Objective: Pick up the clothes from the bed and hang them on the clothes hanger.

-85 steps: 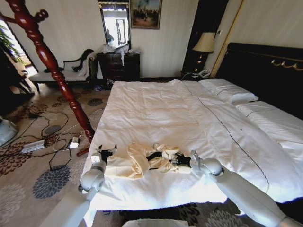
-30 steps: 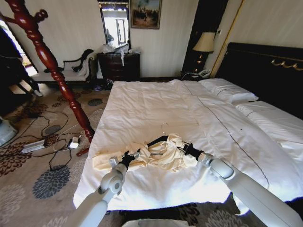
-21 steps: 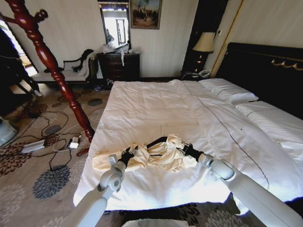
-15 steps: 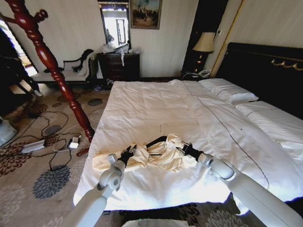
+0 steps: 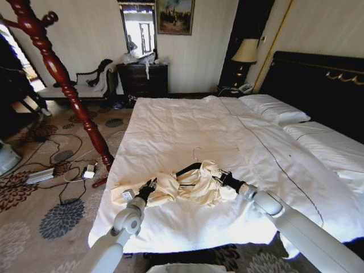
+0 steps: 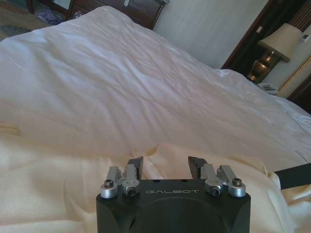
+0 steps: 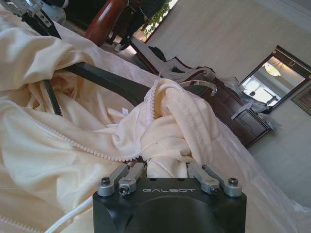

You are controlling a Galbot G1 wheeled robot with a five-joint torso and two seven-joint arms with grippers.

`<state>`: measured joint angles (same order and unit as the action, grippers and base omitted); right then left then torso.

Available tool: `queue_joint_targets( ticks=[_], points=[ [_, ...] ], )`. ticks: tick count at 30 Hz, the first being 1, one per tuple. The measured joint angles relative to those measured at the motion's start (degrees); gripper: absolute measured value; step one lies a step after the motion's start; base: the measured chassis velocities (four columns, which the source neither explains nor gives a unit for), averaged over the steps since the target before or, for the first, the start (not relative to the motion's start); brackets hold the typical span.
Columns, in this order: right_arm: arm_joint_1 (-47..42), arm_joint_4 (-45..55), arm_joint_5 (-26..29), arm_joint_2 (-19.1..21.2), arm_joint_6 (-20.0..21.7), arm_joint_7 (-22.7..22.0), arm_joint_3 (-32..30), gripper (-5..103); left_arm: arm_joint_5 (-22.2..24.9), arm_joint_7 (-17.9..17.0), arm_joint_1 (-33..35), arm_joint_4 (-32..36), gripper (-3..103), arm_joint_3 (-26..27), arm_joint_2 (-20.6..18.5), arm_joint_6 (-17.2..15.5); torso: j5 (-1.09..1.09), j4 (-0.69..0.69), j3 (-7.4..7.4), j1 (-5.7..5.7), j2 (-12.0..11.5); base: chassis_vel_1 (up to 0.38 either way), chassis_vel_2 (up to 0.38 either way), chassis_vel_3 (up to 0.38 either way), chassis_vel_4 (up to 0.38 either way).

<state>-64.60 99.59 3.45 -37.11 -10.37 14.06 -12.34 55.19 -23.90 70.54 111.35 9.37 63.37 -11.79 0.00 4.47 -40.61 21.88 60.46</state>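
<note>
A turned reddish wooden post [image 5: 57, 74] leans across the left of the head view, its foot on the patterned carpet [image 5: 51, 219]. Beside that foot lie tangled cables [image 5: 60, 170] and a small white box [image 5: 89, 172]. Against the far wall stands a dark wooden dresser [image 5: 142, 79] (with pale clutter on top), a mirror [image 5: 139, 28] above it and a framed painting [image 5: 174, 16] just to the mirror's right. A cushioned bench [image 5: 74, 88] sits left of the dresser. A lamp [image 5: 245, 54] with a cream shade stands in the far corner.
</note>
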Motion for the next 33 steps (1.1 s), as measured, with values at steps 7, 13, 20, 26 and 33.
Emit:
queue_joint_targets(
  ticks=[7,13,20,26,33],
  points=[
    [-0.29,0.22,-0.01,0.21,0.0,-0.06,-0.24,25,0.48,0.07,0.12,-0.55,76,-0.03,0.03,-0.02,0.0,0.0,0.0,0.0,0.0,0.0,0.0,0.0,0.0],
    [-0.19,0.3,0.01,0.29,0.0,-0.11,-0.26,25,0.46,0.51,-0.55,-1.99,96,-0.64,-0.21,-0.03,0.0,-0.01,0.0,0.0,0.0,0.0,0.0,0.0,0.0],
    [-0.19,0.61,0.08,0.43,-0.15,-0.14,-0.24,25,0.46,1.0,-3.67,-4.75,86,-1.61,0.73,-0.03,0.0,0.0,0.0,0.0,0.0,0.0,0.0,0.0,0.0],
    [-0.27,0.76,0.28,0.88,-0.6,-0.15,-0.24,25,0.66,1.18,-4.48,-6.12,64,-2.2,1.78,-0.04,0.0,0.0,0.0,0.0,0.0,0.0,0.0,0.0,0.0],
    [-0.18,0.68,0.51,0.95,-1.17,-0.15,-0.26,25,0.7,1.41,-4.78,-6.43,36,-1.9,2.17,0.02,0.0,0.0,0.0,0.0,0.0,0.0,0.0,0.0,0.0]
  ],
)
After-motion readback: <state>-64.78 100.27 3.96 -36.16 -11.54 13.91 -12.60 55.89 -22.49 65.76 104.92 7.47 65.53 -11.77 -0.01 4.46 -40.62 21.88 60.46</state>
